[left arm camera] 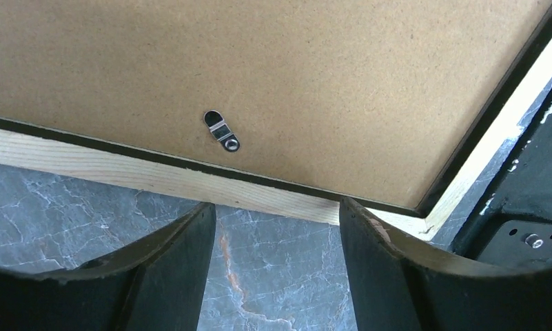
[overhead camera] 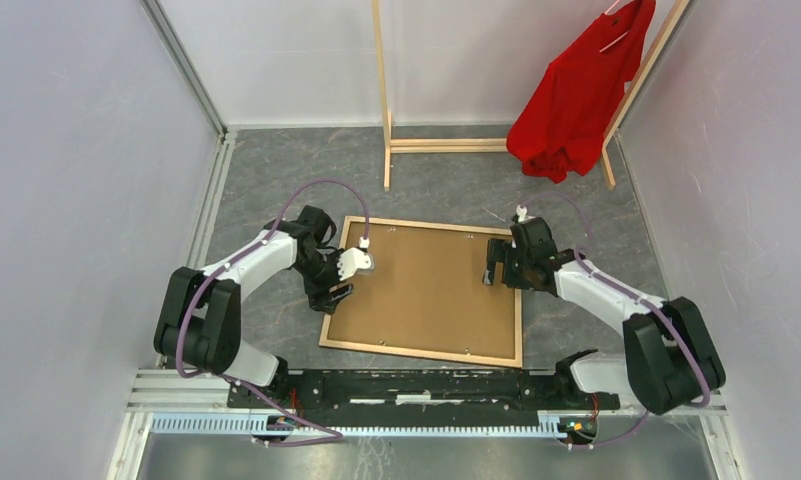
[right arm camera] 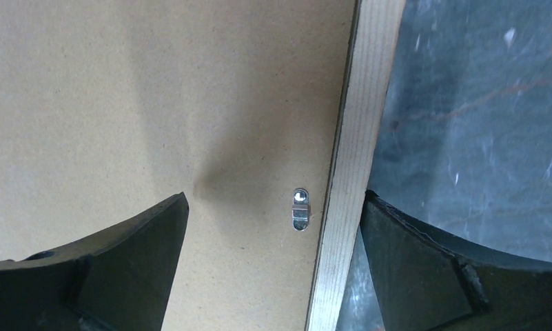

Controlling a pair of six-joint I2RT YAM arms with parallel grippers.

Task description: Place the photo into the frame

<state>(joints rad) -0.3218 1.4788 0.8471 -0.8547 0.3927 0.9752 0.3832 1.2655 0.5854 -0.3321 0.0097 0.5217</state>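
Observation:
The frame (overhead camera: 421, 352) lies face down in the middle of the table, its light wood back up, with a brown backing board (overhead camera: 426, 290) filling it. The photo is hidden. My left gripper (overhead camera: 344, 280) is at the frame's left rail (left arm camera: 156, 176), open, its tips at the rail's outer edge and only marble table between them. A small metal clip (left arm camera: 222, 130) sits on the board beyond that rail. My right gripper (overhead camera: 494, 260) is open over the right rail (right arm camera: 352, 158), one finger above the board (right arm camera: 156, 103) and the other above the table, near another clip (right arm camera: 300, 209).
A tall wooden clothes rack (overhead camera: 384, 100) with a red shirt (overhead camera: 576, 95) stands at the back. White walls close both sides. The arms' black mounting bar (overhead camera: 416, 385) runs along the near edge, just below the frame's lower rail.

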